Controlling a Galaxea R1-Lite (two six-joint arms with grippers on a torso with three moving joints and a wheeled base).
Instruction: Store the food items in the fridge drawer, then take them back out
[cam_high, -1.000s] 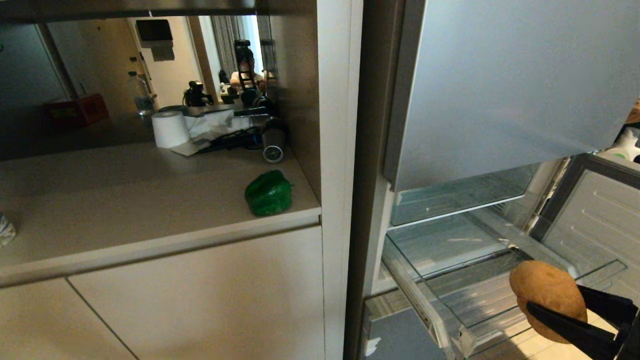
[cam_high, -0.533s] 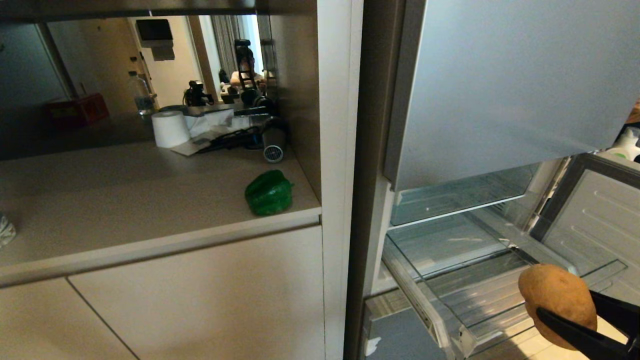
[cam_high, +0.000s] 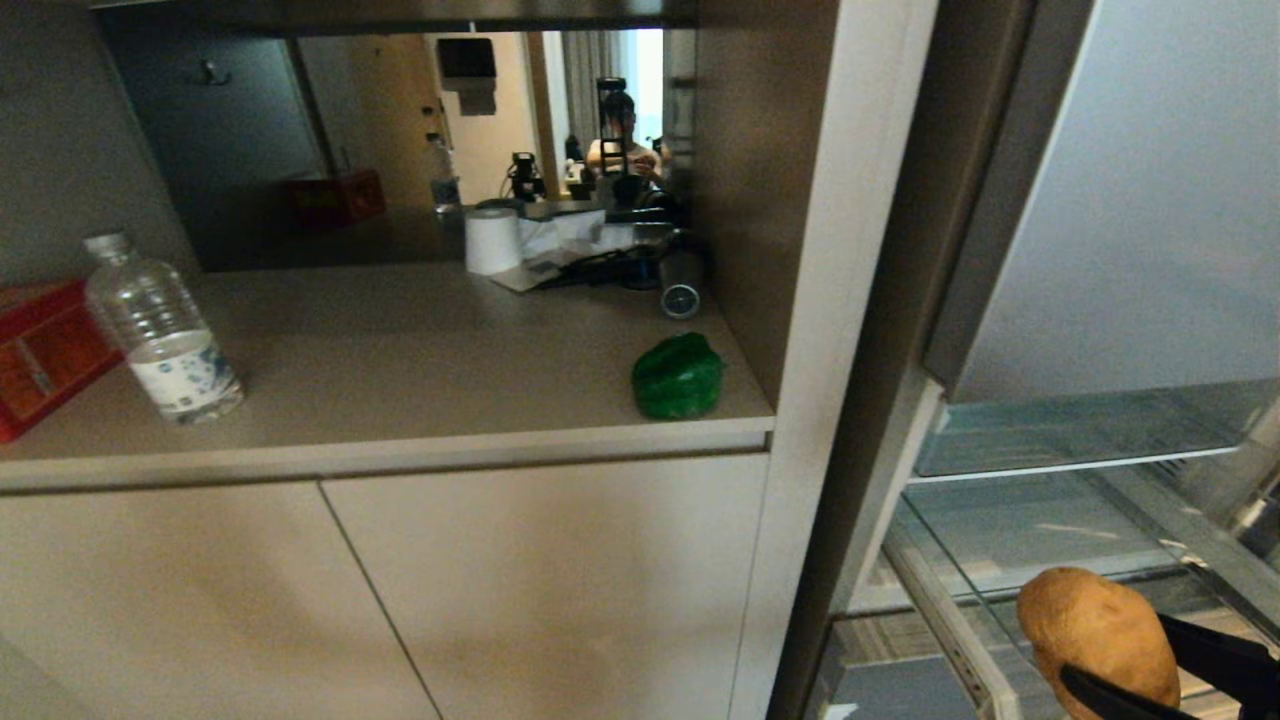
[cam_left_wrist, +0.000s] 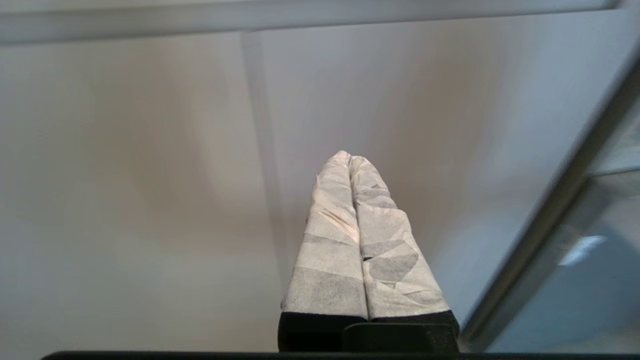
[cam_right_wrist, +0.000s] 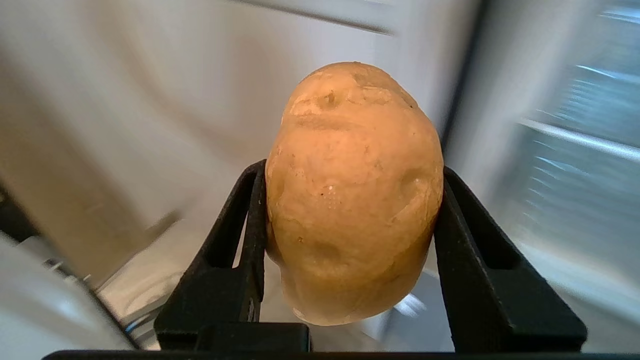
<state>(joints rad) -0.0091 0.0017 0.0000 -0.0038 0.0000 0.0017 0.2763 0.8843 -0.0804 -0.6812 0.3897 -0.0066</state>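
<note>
Right gripper (cam_high: 1120, 660) low at the fridge side, black fingers pinching the oblong tan-brown potato (cam_high: 1097, 636) across its middle; in the right wrist view the potato (cam_right_wrist: 353, 192) sits squarely between the two fingers (cam_right_wrist: 240, 235), top half sticking out past the tips. It hangs over the front of the see-through pull-out fridge drawer (cam_high: 1010, 560) with its pale rail (cam_high: 945, 640), which is pulled out under the matte blue-grey top door (cam_high: 1150, 220). Potato is not in the bin; hard to tell whether it is going in or coming out.

Glossy dark green bell pepper (cam_high: 678, 377) sits on the beige counter (cam_high: 400, 380), near the front edge, close to the cabinet side panel. Clear plastic water bottle (cam_high: 165, 335) and red box (cam_high: 40, 350) are far along the counter, well apart from the pepper.

Left gripper (cam_left_wrist: 360, 235): paper-wrapped fingers pressed together, empty, parked facing the pale cabinet front.

Risks, as judgement: the potato is round and smooth-skinned and held only by two narrow fingers, so a quick swing could roll it out onto the floor. The drawer's front wall is transparent and easy to misjudge; the potato or fingers could clip the rim. The pepper near the counter edge could be knocked off on approach.
</note>
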